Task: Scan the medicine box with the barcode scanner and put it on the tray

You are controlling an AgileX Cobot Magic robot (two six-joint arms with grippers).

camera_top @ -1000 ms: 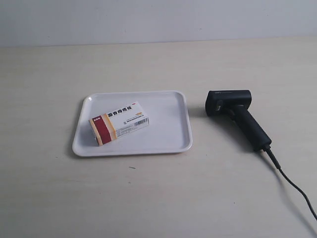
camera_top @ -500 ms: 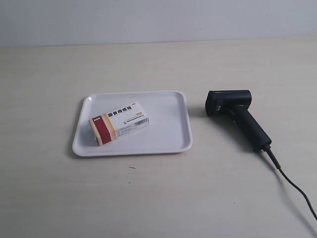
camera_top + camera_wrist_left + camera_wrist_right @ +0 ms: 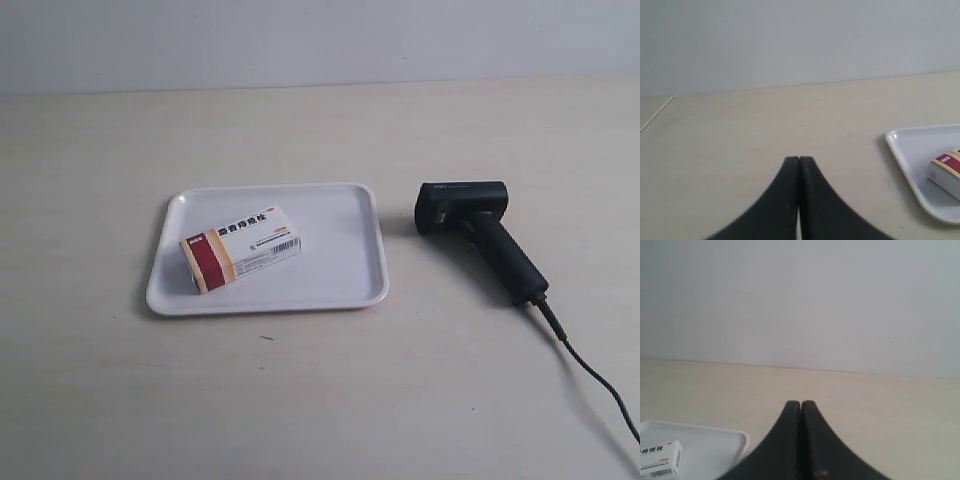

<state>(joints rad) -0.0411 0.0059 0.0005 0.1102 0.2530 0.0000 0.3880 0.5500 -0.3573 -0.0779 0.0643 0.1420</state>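
Observation:
The medicine box (image 3: pixel 241 248), white with a dark red end band, lies flat inside the white tray (image 3: pixel 345 270) on the table. To the tray's right lies the black barcode scanner (image 3: pixel 478 232) on its side, its cable trailing off toward the lower right. Neither arm shows in the exterior view. In the left wrist view my left gripper (image 3: pixel 799 159) is shut on nothing, with the tray (image 3: pixel 905 160) and the box (image 3: pixel 946 172) off to one side. My right gripper (image 3: pixel 801 402) is shut and empty too, the box (image 3: pixel 660 461) and tray (image 3: pixel 735 440) beside it.
The scanner's dark cable (image 3: pixel 590 375) runs across the table to the frame's lower right edge. A pale wall rises behind the table's far edge (image 3: pixel 320 85).

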